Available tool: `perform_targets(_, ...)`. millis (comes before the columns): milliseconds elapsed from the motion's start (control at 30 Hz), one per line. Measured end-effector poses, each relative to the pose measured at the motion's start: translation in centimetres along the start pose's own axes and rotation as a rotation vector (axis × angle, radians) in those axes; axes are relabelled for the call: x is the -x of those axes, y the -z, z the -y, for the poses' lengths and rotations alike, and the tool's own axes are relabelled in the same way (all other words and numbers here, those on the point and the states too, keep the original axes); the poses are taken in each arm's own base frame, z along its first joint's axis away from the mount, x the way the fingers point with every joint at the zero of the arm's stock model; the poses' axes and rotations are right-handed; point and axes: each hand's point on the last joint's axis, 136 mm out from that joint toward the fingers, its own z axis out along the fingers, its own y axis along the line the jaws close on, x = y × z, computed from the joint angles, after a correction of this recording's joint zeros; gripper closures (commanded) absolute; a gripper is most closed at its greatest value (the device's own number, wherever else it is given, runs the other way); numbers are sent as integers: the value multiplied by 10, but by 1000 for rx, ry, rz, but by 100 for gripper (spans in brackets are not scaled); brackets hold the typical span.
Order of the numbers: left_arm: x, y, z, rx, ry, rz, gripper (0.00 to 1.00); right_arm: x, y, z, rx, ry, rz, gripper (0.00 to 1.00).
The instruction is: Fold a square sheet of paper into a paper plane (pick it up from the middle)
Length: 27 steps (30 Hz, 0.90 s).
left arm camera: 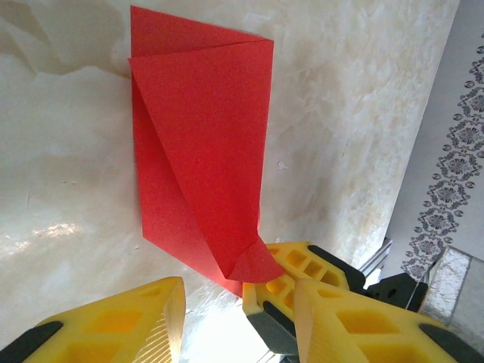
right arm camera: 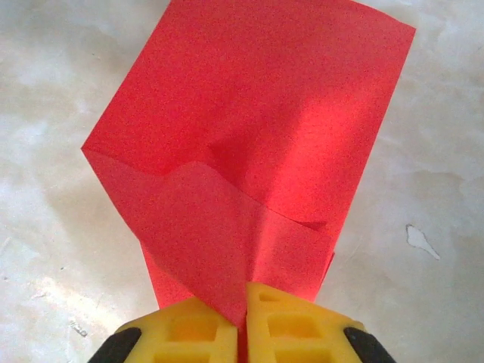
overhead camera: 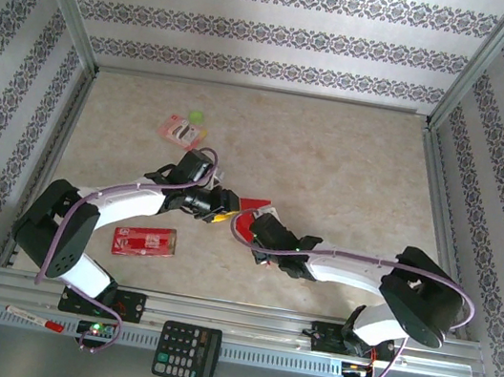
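Near the middle of the pale table, my right gripper is clamped on a corner of the partly folded bright red square sheet of paper. My left gripper sits just left of it, fingers apart, gripping nothing.

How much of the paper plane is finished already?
Only the start. Done: the red paper has folds in it, with a slanted flap lying across it. In hand: the right fingers pinch its near end, and the left fingers stand open beside it, holding nothing. Left: the paper is wide and blunt, not a narrow pointed dart, so it probably needs more folds.
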Motion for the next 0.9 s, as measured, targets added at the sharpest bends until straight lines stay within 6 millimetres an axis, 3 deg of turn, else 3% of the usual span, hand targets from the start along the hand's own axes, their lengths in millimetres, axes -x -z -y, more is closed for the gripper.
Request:
perform_targets(300, -4, -2, -3, -2, -5, -13, 54, 6, 12, -1, 48, -17, 34, 84)
perform_targets(667, -7, -29, -10, -14, 26, -72, 47, 2, 11, 0, 45, 8, 26, 84)
perform_targets(900, 1, -32, 5, -38, 6, -63, 47, 1, 11, -1, 48, 24, 24, 85)
